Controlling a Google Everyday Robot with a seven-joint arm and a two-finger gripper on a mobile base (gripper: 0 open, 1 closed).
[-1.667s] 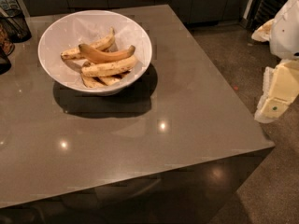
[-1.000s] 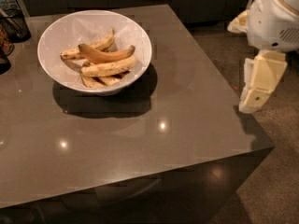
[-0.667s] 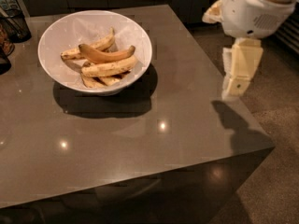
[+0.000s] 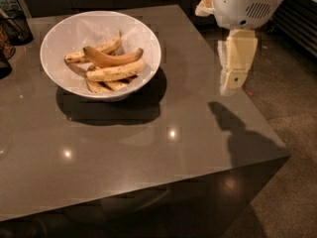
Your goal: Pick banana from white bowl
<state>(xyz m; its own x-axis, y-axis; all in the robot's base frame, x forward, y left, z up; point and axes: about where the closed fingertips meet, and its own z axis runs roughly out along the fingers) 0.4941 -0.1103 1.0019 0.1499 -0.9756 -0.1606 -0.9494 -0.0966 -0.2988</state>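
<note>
Camera view: high angle over a grey-brown table (image 4: 148, 152), its corner toward the lower right.
Vessel: white bowl (image 4: 69, 31), upright on the table's far left part, dark shadow beneath and to its right.
Task item: banana (image 4: 116, 72), thick, pale yellow, brown-speckled; lying nearly level across the bowl's middle, resting on lower fruit, untouched.
Neighbours in bowl: golden curved banana (image 4: 111, 58) just behind and touching; thinner pale banana (image 4: 94, 49) toward the far wall; further pieces (image 4: 106, 86) underneath.
Arm: white housing (image 4: 245, 4) at top right, above the table's right edge.
Tool: gripper (image 4: 232, 83), cream-coloured, hanging downward below the housing, in the air over the table's right edge, well apart from the bowl.
Grip state: open, empty.
Shadow: gripper's outline (image 4: 233, 125) cast on the tabletop near the right corner.
Periphery: black wire basket (image 4: 15, 21) at the upper left edge.
</note>
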